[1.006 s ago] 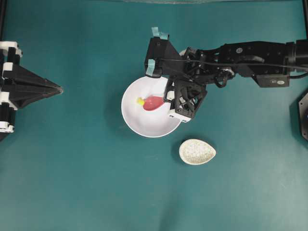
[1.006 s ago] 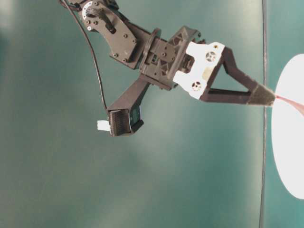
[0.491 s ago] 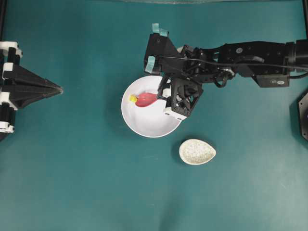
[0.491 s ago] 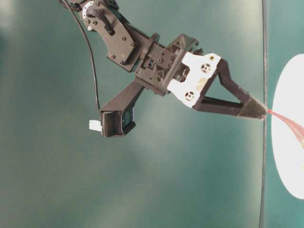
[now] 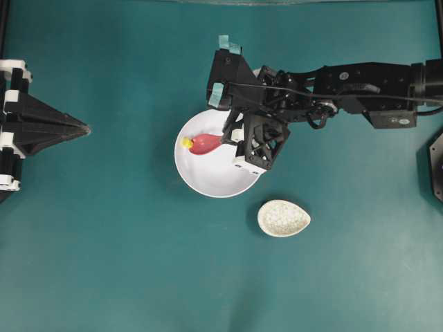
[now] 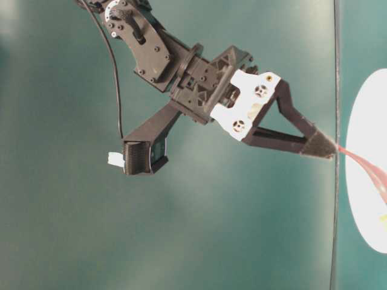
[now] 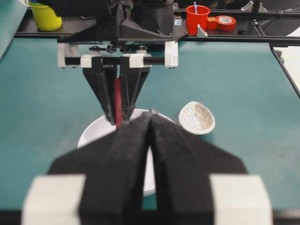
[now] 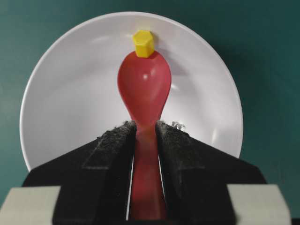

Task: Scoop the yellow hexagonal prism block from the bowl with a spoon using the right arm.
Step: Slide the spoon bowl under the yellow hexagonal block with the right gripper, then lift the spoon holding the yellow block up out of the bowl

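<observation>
Two padded fingers [image 8: 112, 140] of the right gripper [image 8: 145, 129] were clamped on the handle of the spoon [image 8: 143, 89], its scoop reaching out over the bowl [image 8: 70, 93]. Straight ahead of the gripper, the yellow hexagonal prism block [image 8: 143, 43] sat at the scoop's far tip, seemingly touching it, near the bowl's far wall. Well apart, the left gripper [image 7: 151, 117] rested with its tips together.

The worktop [image 5: 104, 242] is seen from straight above. A low side view is turned sideways. Each wrist view is taken close along its pincer. The bowl [image 5: 208, 176] is shared by all.
</observation>
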You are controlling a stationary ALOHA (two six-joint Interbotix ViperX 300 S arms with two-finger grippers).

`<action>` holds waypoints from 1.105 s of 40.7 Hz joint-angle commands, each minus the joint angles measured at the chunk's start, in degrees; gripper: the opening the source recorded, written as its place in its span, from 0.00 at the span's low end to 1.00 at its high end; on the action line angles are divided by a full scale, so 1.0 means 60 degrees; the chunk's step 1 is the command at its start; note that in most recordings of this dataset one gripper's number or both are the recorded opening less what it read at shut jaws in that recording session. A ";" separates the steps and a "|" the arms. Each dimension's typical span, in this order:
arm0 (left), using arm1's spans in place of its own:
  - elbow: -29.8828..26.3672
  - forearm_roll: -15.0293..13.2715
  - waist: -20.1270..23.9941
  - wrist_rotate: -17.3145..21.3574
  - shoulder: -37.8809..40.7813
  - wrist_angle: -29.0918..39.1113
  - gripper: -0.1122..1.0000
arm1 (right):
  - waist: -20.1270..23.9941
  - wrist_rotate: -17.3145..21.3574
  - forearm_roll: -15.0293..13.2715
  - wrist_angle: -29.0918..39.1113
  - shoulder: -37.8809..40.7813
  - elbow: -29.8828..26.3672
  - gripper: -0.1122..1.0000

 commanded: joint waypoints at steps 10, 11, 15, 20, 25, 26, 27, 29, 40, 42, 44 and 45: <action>-0.0220 0.0015 -0.0015 -0.0015 0.0044 -0.0044 0.10 | 0.0059 0.0000 0.0000 -0.0146 -0.0132 -0.0088 0.31; -0.0234 0.0015 -0.0015 -0.0015 0.0044 -0.0044 0.10 | 0.0073 0.0000 0.0000 -0.0161 -0.0132 -0.0088 0.31; -0.0234 0.0015 0.0000 -0.0015 0.0044 -0.0044 0.10 | 0.0073 0.0000 0.0000 -0.0249 -0.0146 -0.0059 0.31; -0.0234 0.0015 0.0000 -0.0015 0.0044 -0.0015 0.10 | 0.0103 0.0000 0.0000 -0.0439 -0.0176 0.0015 0.31; -0.0234 0.0015 0.0000 -0.0015 0.0029 0.0088 0.10 | 0.0117 0.0000 0.0000 -0.0688 -0.0264 0.0161 0.31; -0.0234 0.0015 0.0000 -0.0015 0.0044 0.0103 0.10 | 0.0117 0.0000 0.0000 -0.0747 -0.0278 0.0205 0.31; -0.0234 0.0015 0.0000 -0.0015 0.0029 0.0103 0.10 | 0.0132 0.0000 0.0015 -0.0806 -0.0308 0.0249 0.31; -0.0234 0.0015 -0.0015 -0.0015 0.0029 0.0103 0.10 | 0.0132 0.0000 0.0015 -0.0938 -0.0352 0.0337 0.31; -0.0234 0.0029 -0.0015 -0.0015 0.0029 0.0103 0.10 | 0.0205 0.0000 0.0029 -0.1553 -0.0703 0.0952 0.31; -0.0249 0.0029 -0.0015 -0.0015 0.0029 0.0103 0.10 | 0.0220 0.0000 0.0029 -0.1714 -0.0776 0.1084 0.31; -0.0234 0.0015 -0.0015 -0.0015 0.0029 0.0103 0.10 | 0.0249 0.0000 0.0029 -0.1904 -0.0864 0.1230 0.31; -0.0234 0.0015 0.0000 -0.0015 0.0029 0.0103 0.10 | 0.0264 0.0000 0.0029 -0.2021 -0.0923 0.1318 0.31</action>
